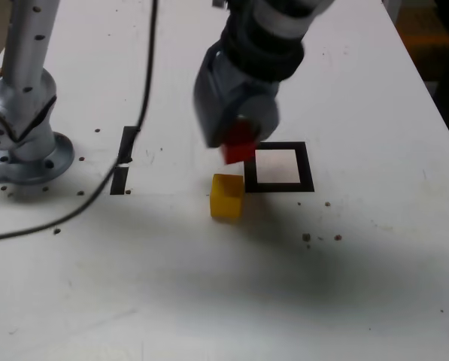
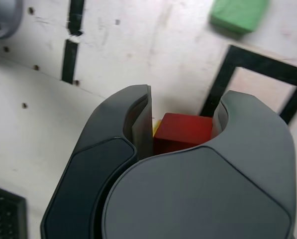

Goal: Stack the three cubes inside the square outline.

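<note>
While the gripper (image 2: 186,112) is hanging over the table (image 1: 374,248), its jaws are closing on the red cube (image 2: 184,130) — gripping it by opposite sides and holding it in the air. The yellow cube (image 1: 226,197) is sitting on the table just outside the square outline (image 1: 305,167), near its left edge in the exterior view. The green cube (image 2: 239,15) is also lying outside the outline — showing only in the wrist view, near a corner of the black frame.

The pincer (image 1: 239,143) hangs tilted downward, jaws closed on something.
</note>
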Motion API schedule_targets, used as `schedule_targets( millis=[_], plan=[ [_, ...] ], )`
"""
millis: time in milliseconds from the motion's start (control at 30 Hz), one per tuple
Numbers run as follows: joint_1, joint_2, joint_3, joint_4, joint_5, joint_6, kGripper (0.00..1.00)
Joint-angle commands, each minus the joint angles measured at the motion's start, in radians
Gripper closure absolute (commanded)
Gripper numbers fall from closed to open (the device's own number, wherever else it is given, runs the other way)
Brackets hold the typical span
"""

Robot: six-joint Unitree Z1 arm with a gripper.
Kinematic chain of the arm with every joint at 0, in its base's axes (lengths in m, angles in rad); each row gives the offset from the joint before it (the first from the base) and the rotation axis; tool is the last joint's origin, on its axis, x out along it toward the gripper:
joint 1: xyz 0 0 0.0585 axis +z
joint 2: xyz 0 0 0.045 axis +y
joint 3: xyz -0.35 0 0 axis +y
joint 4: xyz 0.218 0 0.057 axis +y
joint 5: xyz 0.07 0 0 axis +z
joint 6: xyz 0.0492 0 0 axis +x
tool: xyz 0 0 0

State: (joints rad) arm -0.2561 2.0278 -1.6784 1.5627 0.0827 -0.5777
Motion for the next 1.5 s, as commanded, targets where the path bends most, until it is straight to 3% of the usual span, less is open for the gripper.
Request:
schedule_targets(
  millis=[0,133,300,533,833,1133,1200,1267,1400,1467],
  plan=[
    [-0.002,-0.016,-0.007,-0.014,0.020,-0.002,0.90],
    [0.005,-0.016,0.013,-0.104,0.050,0.008,0.90],
    [0.058,0.007,0.062,-0.197,0.044,0.067,0.90],
    [0.120,0.025,0.093,-0.249,0.032,0.182,0.90],
    [0.127,0.085,0.122,-0.327,-0.006,0.231,0.90],
    [0.127,0.112,0.101,-0.322,0.020,0.240,0.87],
    [0.127,0.115,0.096,-0.313,0.024,0.240,0.79],
    [0.127,0.117,0.092,-0.303,0.026,0.240,0.65],
    [0.127,0.109,0.086,-0.288,0.026,0.244,0.22],
    [0.127,0.098,0.080,-0.275,0.027,0.246,0.09]
  ],
)
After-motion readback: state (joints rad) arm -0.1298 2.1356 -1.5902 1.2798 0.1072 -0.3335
